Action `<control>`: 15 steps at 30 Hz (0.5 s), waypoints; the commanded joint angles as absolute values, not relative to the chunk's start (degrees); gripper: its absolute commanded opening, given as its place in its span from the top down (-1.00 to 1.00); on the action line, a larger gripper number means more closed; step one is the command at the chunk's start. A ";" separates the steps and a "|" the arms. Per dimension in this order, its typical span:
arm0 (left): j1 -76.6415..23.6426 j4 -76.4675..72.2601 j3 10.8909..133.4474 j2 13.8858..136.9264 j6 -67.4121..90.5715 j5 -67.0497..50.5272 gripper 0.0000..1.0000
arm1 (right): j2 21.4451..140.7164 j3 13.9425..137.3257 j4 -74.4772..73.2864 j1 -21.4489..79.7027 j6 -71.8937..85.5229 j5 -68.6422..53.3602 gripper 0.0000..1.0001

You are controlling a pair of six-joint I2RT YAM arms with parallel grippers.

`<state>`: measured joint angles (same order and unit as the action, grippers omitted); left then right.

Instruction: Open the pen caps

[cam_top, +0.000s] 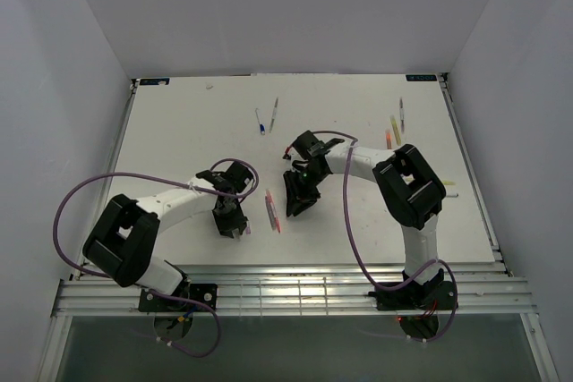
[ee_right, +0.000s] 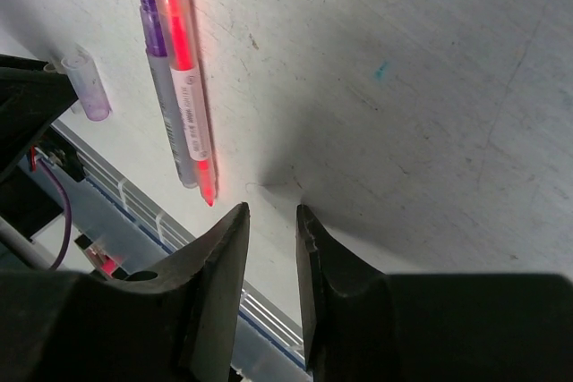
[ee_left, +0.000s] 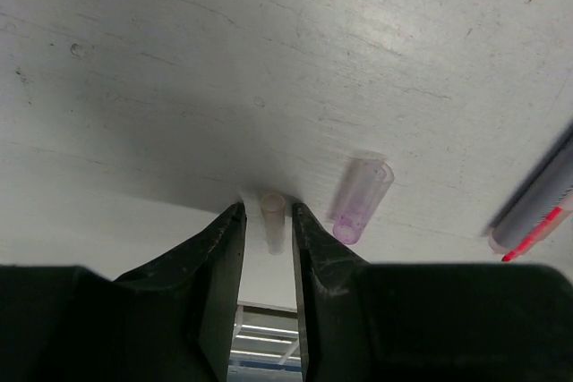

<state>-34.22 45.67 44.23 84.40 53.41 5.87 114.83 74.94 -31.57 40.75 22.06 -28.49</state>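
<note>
A pale pinkish translucent pen cap lies on the white table between the tips of my left gripper. The jaws stand slightly apart from it on both sides, so the gripper is open. A purple cap lies just to its right, also visible as the purple cap in the right wrist view. An uncapped red pen and a purple pen lie side by side. My right gripper is open and empty, just beside the red pen's tip. From above, the left gripper and right gripper flank these pens.
Further pens lie at the back: a blue one and a thin grey one in the middle, orange and yellow ones at the right. The table's slotted front rail runs close in front of both grippers.
</note>
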 commanded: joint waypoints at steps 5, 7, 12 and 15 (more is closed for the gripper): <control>-33.93 46.23 42.45 86.93 54.23 9.93 0.13 | 115.66 77.78 -31.99 41.40 21.88 -28.48 0.31; -33.93 46.41 42.80 86.31 54.23 10.46 0.10 | 115.31 77.78 -31.99 41.40 21.80 -28.21 0.31; -33.93 47.37 44.56 84.20 53.27 11.60 -0.05 | 113.29 78.31 -32.87 41.31 21.36 -26.72 0.27; -33.93 47.46 45.00 84.46 53.09 12.04 -0.07 | 111.89 79.36 -33.75 41.40 20.74 -25.93 0.14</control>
<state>-34.24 47.00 44.84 84.53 53.82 8.01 114.89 76.38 -32.12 41.01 21.93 -27.00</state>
